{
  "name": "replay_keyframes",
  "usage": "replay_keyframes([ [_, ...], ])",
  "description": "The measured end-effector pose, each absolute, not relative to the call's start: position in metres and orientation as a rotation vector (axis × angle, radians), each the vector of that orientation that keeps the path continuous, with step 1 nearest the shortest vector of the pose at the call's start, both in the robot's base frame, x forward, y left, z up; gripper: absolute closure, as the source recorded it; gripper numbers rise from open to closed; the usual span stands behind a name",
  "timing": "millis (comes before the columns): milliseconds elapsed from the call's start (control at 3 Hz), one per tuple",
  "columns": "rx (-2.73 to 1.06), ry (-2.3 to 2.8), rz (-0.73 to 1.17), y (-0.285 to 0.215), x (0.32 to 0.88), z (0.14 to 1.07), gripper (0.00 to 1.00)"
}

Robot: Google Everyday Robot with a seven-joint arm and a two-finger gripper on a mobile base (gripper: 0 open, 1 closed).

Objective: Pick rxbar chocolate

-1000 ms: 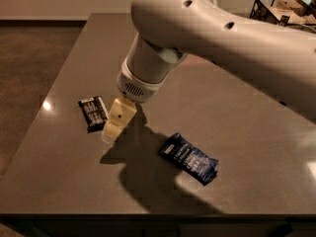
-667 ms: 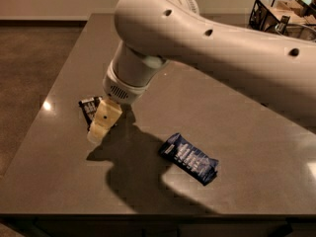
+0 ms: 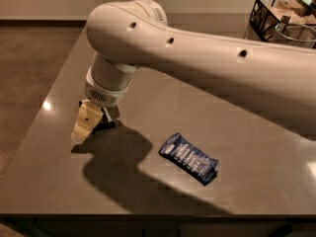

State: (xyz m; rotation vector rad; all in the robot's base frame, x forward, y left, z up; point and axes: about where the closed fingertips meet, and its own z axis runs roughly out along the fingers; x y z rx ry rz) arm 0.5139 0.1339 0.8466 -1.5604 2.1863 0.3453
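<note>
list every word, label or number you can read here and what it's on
No text here can be read.
Dark-blue wrapped bar: rows of white lettering, too blurred to read.
rxbar chocolate: only a dark sliver, probably the bar, shows beside the gripper, which is low over the left part of the table; no lettering shows.
Robot arm and wire basket: no markings seen.

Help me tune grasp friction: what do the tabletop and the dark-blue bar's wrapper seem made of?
Tabletop: smooth grey laminate or stone, semi-gloss; it mirrors lamp glints. Dark-blue bar: thin plastic film wrapper, likely; crinkled, crimped ends, faint sheen. The gripper hangs low over the table's left part.
</note>
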Motion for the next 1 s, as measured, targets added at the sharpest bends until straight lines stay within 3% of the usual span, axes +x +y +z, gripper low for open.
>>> replay_keyframes([
  [1000, -1.608, 2.226, 0.361, 0.1378, 0.5298, 0.8345, 0.72],
])
